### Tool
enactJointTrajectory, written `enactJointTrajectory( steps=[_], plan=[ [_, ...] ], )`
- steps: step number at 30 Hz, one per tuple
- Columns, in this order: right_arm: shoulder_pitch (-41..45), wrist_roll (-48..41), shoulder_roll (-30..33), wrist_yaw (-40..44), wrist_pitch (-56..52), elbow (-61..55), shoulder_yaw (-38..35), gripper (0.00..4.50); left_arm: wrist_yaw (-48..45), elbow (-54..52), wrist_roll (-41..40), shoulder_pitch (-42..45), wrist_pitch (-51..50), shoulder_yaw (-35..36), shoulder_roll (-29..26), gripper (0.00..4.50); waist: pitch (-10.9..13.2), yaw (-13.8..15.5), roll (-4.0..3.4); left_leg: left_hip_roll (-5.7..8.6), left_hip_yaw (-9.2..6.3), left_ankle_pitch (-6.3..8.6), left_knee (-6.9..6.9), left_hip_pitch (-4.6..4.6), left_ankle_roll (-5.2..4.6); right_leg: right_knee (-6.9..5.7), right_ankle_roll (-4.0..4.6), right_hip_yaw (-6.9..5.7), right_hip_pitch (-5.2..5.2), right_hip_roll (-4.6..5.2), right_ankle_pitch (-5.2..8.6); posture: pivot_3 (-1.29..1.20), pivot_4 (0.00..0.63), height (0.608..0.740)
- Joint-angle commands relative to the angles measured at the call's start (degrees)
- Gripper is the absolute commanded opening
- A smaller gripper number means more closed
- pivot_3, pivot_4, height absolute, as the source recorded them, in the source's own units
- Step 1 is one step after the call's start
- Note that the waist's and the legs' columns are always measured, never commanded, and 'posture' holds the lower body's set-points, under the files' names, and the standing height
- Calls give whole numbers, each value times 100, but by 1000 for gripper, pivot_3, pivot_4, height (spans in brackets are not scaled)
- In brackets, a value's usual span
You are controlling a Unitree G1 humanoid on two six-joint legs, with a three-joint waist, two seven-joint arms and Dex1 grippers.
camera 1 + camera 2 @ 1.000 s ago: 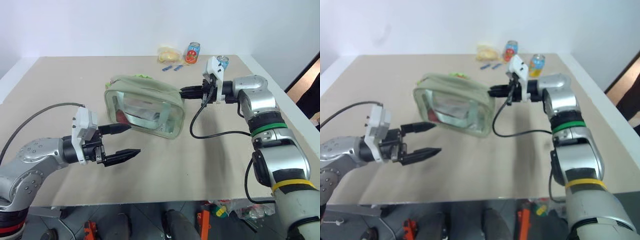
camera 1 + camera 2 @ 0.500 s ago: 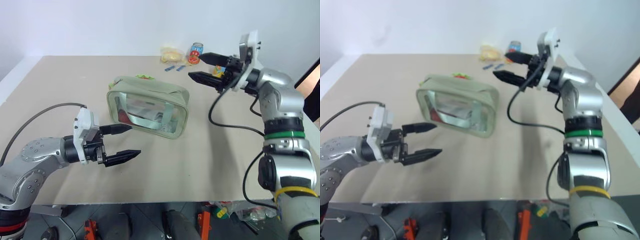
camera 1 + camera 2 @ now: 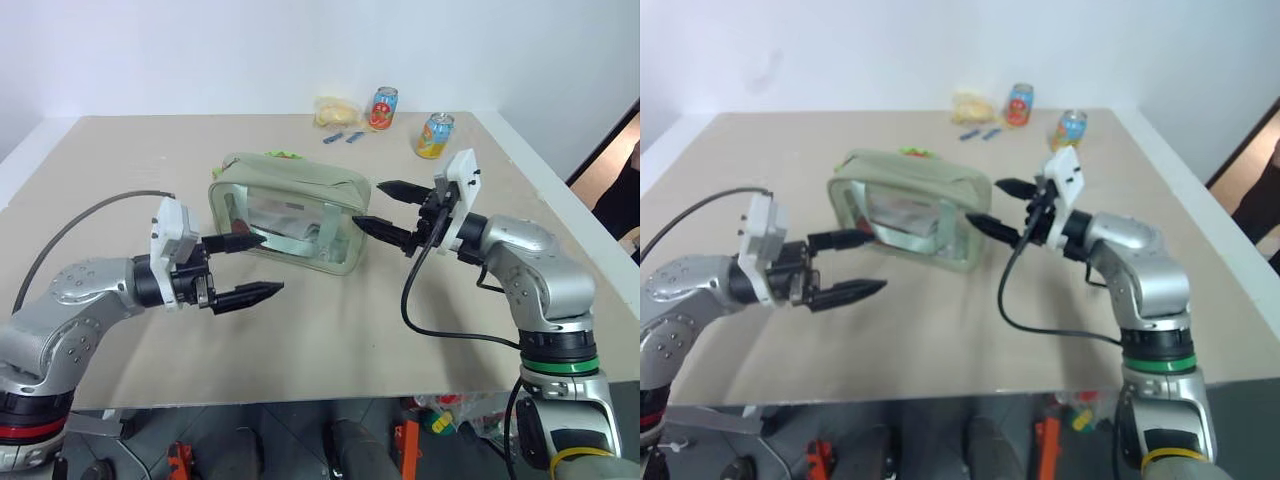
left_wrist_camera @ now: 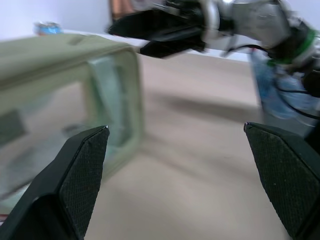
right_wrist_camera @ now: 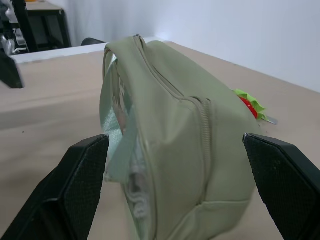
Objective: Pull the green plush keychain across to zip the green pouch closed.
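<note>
The green pouch (image 3: 290, 212) stands mid-table, with a clear window on its front. In the right wrist view its top zipper (image 5: 170, 82) looks closed along the stretch I can see. The green plush keychain is partly hidden behind the pouch. My right gripper (image 3: 376, 205) is open and holds nothing. It points at the pouch's right end, a little short of it. My left gripper (image 3: 254, 266) is open and empty too, in front of the pouch's left front corner. Its upper fingertip (image 3: 252, 240) overlaps the window.
The plush keychain, red with green leaves (image 5: 248, 99), lies just behind the pouch. Two drink cans (image 3: 384, 107) (image 3: 435, 135), a yellow packet (image 3: 338, 108) and small blue pieces (image 3: 345, 137) sit at the table's far side. A black cable (image 3: 440, 335) trails from my right wrist.
My right gripper was shut at the pouch's right end. It opened, swung up and away, and has now come back down beside that end. The left gripper stayed put.
</note>
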State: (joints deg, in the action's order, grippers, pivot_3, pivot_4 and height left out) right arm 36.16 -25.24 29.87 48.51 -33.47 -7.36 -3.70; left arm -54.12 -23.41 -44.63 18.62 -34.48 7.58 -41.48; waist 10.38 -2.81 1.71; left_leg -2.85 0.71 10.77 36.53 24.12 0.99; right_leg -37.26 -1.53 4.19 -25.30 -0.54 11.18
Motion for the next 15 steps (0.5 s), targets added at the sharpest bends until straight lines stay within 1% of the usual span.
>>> enactJointTrajectory(
  steps=[1, 5, 9, 11, 12, 15],
  plan=[
    [18, -11, -93, -141, 92, -226, 94, 4447, 17, -42, 133, 52, 213, 21, 44, 4500, -1, 3, 1, 0, -1, 0, -1, 0, 0, 0, -3, 1, 1, -1, -2, 0, 150, 740],
    [34, 84, -185, -168, 248, -22, 246, 4447, 57, -42, 222, 76, 256, -5, 111, 4500, -1, 5, 1, 0, -3, 1, -6, 5, 1, 1, -2, 1, -1, -2, -1, 0, 150, 740],
    [41, 168, -202, -194, 341, 139, 348, 3358, 76, -53, 265, 98, 241, 5, 153, 4500, -1, 5, 1, 0, -3, 1, -6, 7, 1, 1, -2, 1, -1, -2, -1, 0, 150, 740],
    [51, 200, -231, -202, 399, 197, 391, 2594, 90, -66, 281, 104, 226, 11, 172, 4500, -1, 5, 1, 0, -3, 1, -6, 7, 1, 1, -2, 1, -1, -2, -1, 0, 150, 740],
    [58, 206, -259, -212, 415, 206, 402, 2320, 97, -77, 285, 98, 219, 15, 175, 4500, -1, 4, 1, 0, -3, 1, -6, 6, 1, 1, -2, 1, -1, -3, -1, 0, 150, 740],
    [75, 209, -302, -231, 416, 192, 420, 1253, 113, -94, 289, 84, 198, 27, 172, 4500, -1, 3, 1, -2, -5, 1, -6, 5, 1, 1, -2, 1, -1, -6, -2, 0, 150, 740]
  ],
)
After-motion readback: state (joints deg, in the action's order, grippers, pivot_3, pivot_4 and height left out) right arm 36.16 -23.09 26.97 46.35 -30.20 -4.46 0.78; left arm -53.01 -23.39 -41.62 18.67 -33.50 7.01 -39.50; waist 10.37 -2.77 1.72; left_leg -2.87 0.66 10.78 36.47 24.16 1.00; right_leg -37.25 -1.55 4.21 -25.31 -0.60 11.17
